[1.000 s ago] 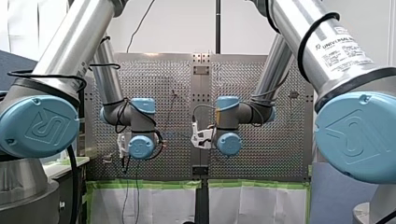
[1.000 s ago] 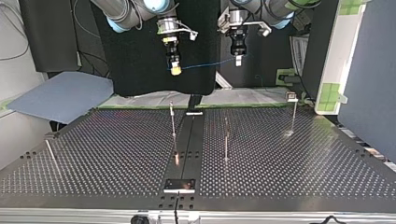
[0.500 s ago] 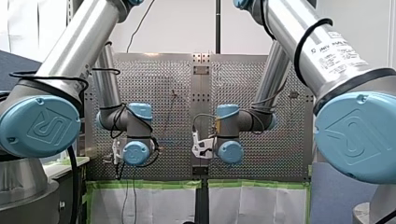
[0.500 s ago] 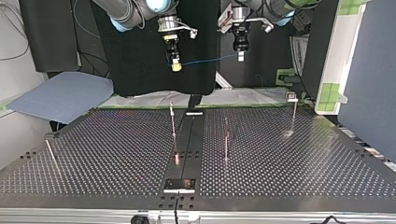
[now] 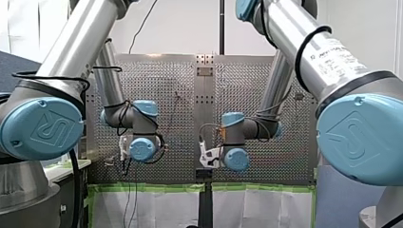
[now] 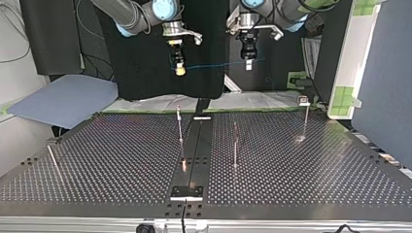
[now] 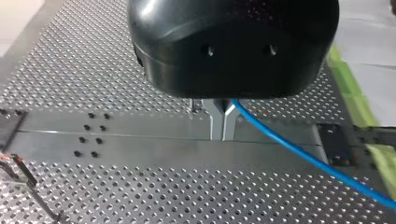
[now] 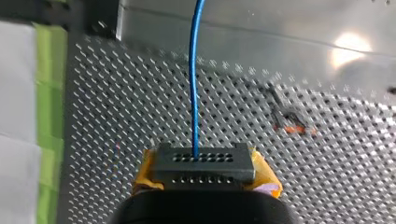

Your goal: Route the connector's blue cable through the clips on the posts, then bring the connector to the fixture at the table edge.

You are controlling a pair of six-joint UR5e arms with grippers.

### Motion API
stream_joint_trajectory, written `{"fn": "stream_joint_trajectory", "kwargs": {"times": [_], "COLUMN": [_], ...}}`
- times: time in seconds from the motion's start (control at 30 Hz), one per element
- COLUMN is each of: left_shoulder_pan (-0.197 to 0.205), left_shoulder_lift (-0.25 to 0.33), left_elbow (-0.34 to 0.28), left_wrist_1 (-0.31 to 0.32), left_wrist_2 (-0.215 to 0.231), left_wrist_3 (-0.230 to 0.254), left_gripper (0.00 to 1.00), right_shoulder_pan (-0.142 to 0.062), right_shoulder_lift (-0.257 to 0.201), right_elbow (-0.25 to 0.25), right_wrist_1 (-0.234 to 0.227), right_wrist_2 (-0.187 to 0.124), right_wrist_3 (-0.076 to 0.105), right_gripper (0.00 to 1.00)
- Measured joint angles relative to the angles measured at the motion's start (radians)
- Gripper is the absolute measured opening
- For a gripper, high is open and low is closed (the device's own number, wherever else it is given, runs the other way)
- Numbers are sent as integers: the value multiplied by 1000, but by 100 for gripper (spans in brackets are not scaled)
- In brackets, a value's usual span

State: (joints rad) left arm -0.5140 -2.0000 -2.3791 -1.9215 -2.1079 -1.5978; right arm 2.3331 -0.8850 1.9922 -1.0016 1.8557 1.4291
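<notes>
Top view: right hand [image 6: 180, 71] grips connector [image 8: 202, 163], left hand [image 6: 248, 64] pinches blue cable [image 6: 214, 65], both aloft.

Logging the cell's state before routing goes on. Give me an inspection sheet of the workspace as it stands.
Surface: perforated table, with thin posts standing on it.
Job's things: connector gripped between yellow pads; no post carries the cable.
Clutter: nothing seen.
Hands: right hand shut on the connector; left hand shut on the blue cable.
Cables: blue cable spans the air between both hands, higher than the posts; black cables loop round the arms.
Surroundings: green tape along the table edge; grey sheet at the top view's left.
</notes>
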Motion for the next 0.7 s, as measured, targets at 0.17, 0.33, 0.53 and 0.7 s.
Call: {"fn": "stream_joint_trajectory", "kwargs": {"times": [0.17, 0.33, 0.53, 0.7], "left_shoulder_pan": [1, 1, 1, 6], "left_shoulder_lift": [8, 8, 8, 0], "left_elbow": [16, 17, 17, 27], "left_wrist_1": [-55, -90, -95, -96], "left_wrist_2": [7, 7, 7, 4], "left_wrist_3": [2, 3, 3, -2], "left_gripper": [1, 1, 1, 1], "right_shoulder_pan": [-11, -13, -13, -11], "right_shoulder_lift": [-37, -46, -47, -50], "right_elbow": [-10, -11, -11, -14], "right_wrist_1": [47, 89, 146, 180], "right_wrist_2": [2, 2, 2, 1], "right_wrist_3": [-7, -8, -8, -8], "right_gripper": [2, 2, 2, 2]}}
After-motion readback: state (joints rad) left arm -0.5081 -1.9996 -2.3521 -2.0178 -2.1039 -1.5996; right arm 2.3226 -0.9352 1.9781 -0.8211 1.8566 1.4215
